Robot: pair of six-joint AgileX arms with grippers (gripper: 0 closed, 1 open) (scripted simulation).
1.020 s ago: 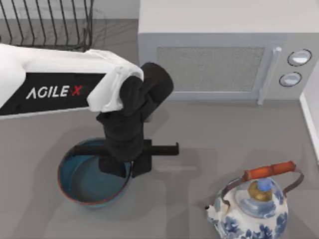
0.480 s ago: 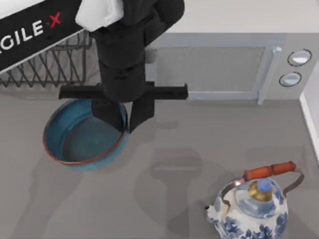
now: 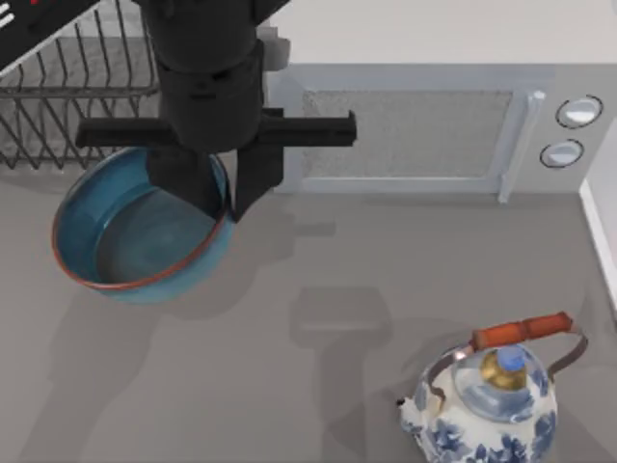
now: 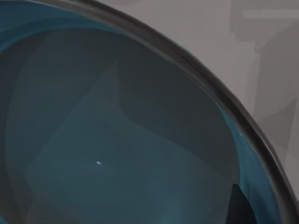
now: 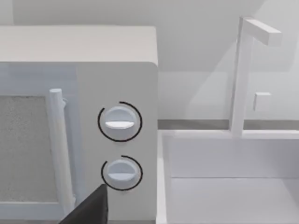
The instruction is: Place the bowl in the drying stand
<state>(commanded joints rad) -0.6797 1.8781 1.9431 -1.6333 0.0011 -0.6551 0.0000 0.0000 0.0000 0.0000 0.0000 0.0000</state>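
matte black left end effector (image 3: 224, 198) — boxy wrist block, wide crossbar, two tapered fingers (image 3: 255, 178)

One bowl (image 3: 125, 241), one drying stand (image 3: 67, 106), one kettle (image 3: 492, 410), one microwave (image 3: 434, 96).

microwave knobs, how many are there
2, both on the microwave front, at its right end: an upper knob and a lower knob directly beneath. None seem hidden.

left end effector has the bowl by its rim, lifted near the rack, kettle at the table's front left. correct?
Not quite: the kettle stands at the table's front right, as the top view shows. The rest holds: the left end effector grips the bowl by its rim, lifted beside the rack.
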